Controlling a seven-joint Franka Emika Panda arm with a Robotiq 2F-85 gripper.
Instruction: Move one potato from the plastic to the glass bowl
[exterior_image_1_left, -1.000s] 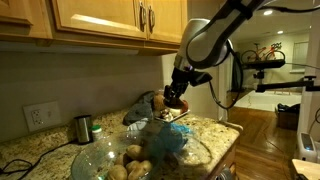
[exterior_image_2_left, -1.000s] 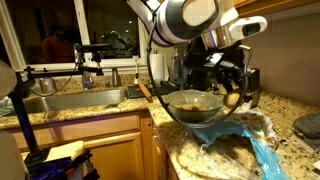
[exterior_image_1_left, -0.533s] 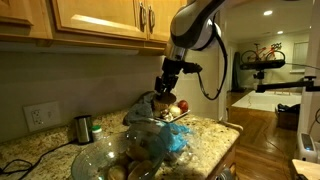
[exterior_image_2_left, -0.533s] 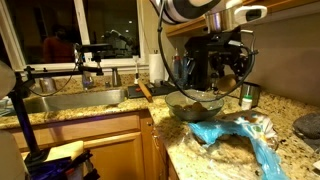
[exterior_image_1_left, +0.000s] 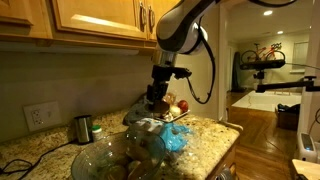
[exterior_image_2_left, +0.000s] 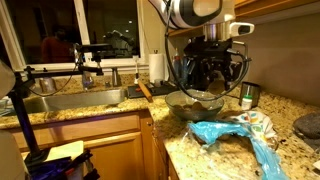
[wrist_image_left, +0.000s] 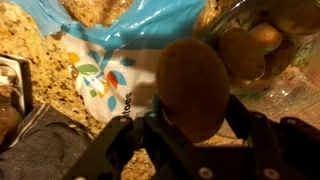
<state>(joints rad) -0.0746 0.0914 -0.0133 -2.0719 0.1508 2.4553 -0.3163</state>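
The arm (exterior_image_1_left: 178, 30) is drifting further left, jaws clamping the potato (wrist_image_left: 190, 85) mid-frame over the plastic bag (wrist_image_left: 110, 60), upper right of the glass bowl (wrist_image_left: 295, 75), risking the round potato slipping loose and dropping short.

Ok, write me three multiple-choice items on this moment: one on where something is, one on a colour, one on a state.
1. The glass bowl stands on: A) the granite countertop B) a wooden chair C) the floor.
2. The plastic is: A) red B) light blue C) black.
3. The jaws are: A) open and empty B) shut on a spoon C) shut on a potato.
Answers: 1 A, the bowl rests on the speckled stone top in an exterior view; 2 B, it shows pale blue in every view; 3 C, the wrist view shows the potato clamped between them.
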